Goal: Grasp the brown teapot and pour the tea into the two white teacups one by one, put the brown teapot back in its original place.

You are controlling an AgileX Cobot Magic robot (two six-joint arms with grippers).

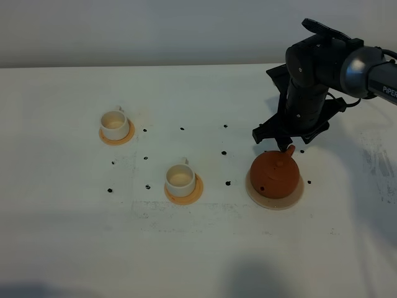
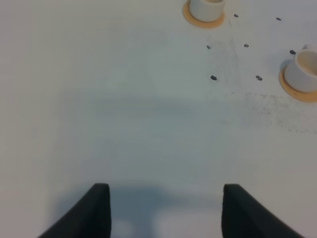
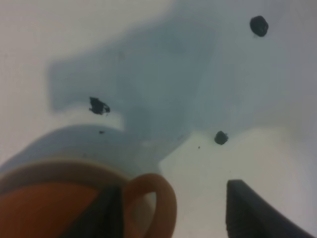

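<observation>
**While the pot sits on its coaster, the right gripper brackets the handle**

As far as I can see from where I stand, the task is at its first step: the grasp.

- Brown teapot (image 1: 275, 175): upright, lid on, centred on the pale beige coaster (image 1: 296, 196), on the right side of the bench (image 1: 62, 236).
- Right gripper (image 1: 289, 139): low, just behind the pot, jaws wide apart. The wrist view shows the loop handle (image 3: 148, 179) between the 2 fingers, close against 1 and well clear of the other. Nothing is clamped.
- Left gripper (image 2: 166, 213): jaws apart over bare bench, nothing between them, well away from the pot.
- 2 white teacups: 1 far to the left (image 1: 115, 124), 1 nearer the middle (image 1: 180, 179), each upright on its own small orange coaster (image 1: 197, 190). Both insides look pale cream, with no dark tea that I can make out.
- Small black marks (image 1: 227, 183) dot the bench between cups and pot.

Done: approach and alignment on the handle, by the look of it.
Left: close on the handle, lift, pour into cup 1, pour into cup 2, return the pot to the beige coaster. With the pot home and the jaws apart, I cannot wholly rule out a finished run, but the pale cups argue against it.
</observation>
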